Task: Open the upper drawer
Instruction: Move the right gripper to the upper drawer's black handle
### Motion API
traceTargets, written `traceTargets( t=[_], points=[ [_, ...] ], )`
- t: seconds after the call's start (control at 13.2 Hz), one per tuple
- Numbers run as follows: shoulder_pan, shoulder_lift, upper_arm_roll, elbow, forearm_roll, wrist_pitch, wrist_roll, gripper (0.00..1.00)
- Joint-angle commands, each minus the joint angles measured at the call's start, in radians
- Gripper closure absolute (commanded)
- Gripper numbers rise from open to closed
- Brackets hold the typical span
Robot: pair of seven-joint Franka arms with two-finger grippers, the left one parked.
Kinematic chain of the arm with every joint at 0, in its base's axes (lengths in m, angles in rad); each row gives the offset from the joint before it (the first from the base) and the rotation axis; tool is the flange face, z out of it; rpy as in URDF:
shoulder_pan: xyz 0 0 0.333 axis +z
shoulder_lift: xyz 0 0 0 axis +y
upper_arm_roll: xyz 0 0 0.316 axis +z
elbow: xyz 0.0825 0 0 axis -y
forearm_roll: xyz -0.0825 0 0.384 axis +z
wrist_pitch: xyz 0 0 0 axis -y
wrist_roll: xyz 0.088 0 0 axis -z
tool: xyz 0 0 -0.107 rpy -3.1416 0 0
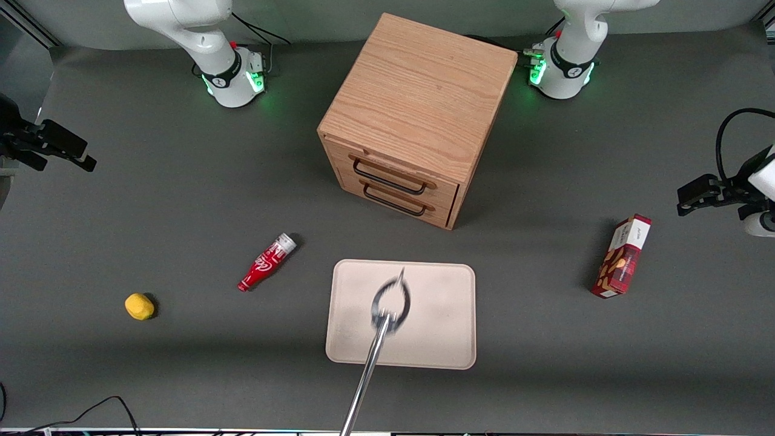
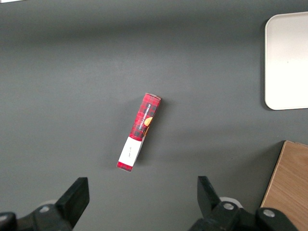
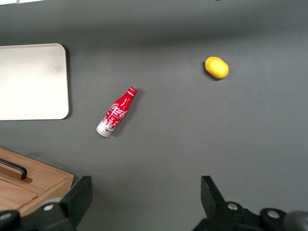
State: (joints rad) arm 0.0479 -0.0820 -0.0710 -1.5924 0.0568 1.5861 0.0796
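The front camera sits high over the table (image 1: 181,212) and looks steeply down, with the cabinet (image 1: 418,103) at upper centre of its frame, the tray (image 1: 448,284) at lower centre and both arm bases along the top edge. My wrist camera rides just above my gripper (image 3: 145,187), whose fingers stand spread wide, well above the table toward my end. It faces straight down and shares with the front view the red bottle (image 1: 266,263), the yellow lump (image 1: 139,306), part of the tray and a cabinet corner. The parked arm's wrist camera looks down likewise and shares the red box (image 1: 623,257), the tray's edge and another cabinet corner.
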Motion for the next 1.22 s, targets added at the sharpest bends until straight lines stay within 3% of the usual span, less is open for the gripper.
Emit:
traceTargets(
  t=[0.0,0.15,0.3,0.76,1.14],
  points=[
    [0.013,0.021,-0.003,0.038,-0.011,-0.029,-0.018,0.00],
    [0.038,0.030,0.034,0.046,-0.018,-0.029,-0.037,0.00],
    [0.038,0.073,0.153,0.074,-0.023,-0.029,-0.131,0.00],
    [0.061,0.336,0.475,0.287,-0.044,-0.023,-0.188,0.00],
    [0.090,0.485,0.664,0.290,-0.198,0.135,-0.205,0.00]
  ],
)
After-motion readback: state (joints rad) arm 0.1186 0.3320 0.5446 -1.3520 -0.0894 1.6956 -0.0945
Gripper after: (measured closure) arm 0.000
